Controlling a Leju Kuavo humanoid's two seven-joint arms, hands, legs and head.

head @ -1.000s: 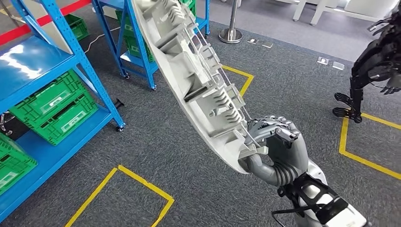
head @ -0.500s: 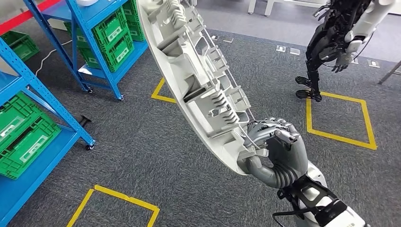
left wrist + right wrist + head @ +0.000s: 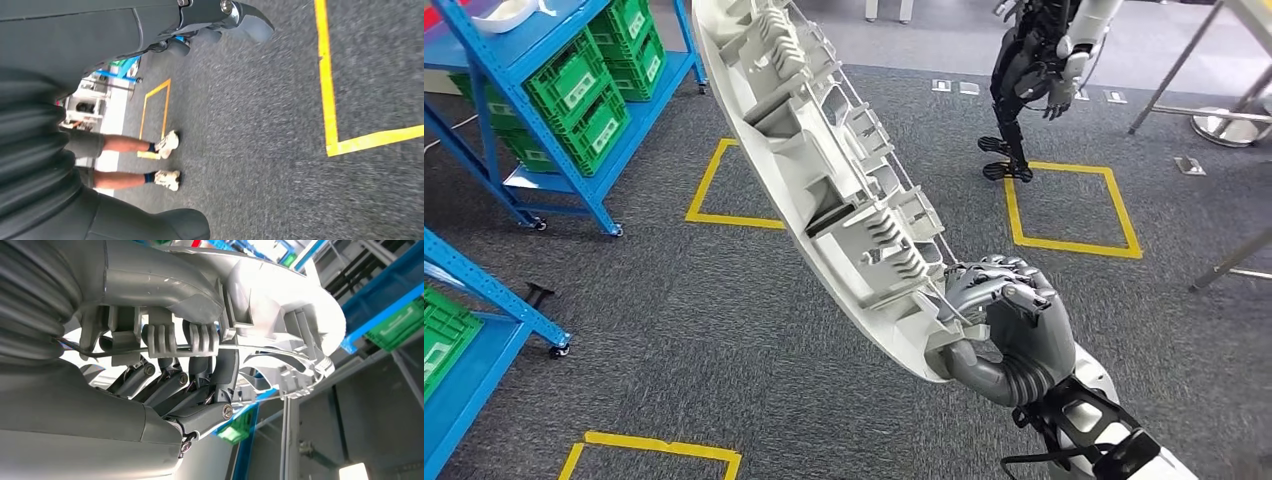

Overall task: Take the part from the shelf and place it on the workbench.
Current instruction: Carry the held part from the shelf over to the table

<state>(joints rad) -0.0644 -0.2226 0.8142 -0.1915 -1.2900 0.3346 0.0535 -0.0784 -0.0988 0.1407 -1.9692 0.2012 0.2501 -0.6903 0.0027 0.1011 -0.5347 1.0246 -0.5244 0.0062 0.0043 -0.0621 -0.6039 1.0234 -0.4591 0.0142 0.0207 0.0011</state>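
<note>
Right hand (image 3: 999, 325), its grey fingers wrapped around the near end of the long white moulded plastic part (image 3: 824, 170), carries that ribbed, curved panel cantilevered up and away from itself, so nearly all of the part hangs beyond the grasp. In the right wrist view the fingers (image 3: 165, 337) hook over a thin rib and a wire-like rod at the part's edge, which looks like a narrow purchase for so long a piece.

Judging from this, the main risk is the part pivoting or slipping in the grip: its far end reaches well past the hand, and any swing of the body could lever it loose. That far end also sweeps close, in the picture, to the blue metal shelf with green plastic crates (image 3: 589, 75) off to the hand's far left, so a clip against the frame seems possible. A second black humanoid robot (image 3: 1034, 70) stands on the grey carpet floor (image 3: 674, 320) beyond the hand, and a person's legs (image 3: 130, 160) appear in the left wrist view, both worth keeping clear of.

The left hand (image 3: 220, 20) is open. A surface to set the part on is not yet identifiable.
</note>
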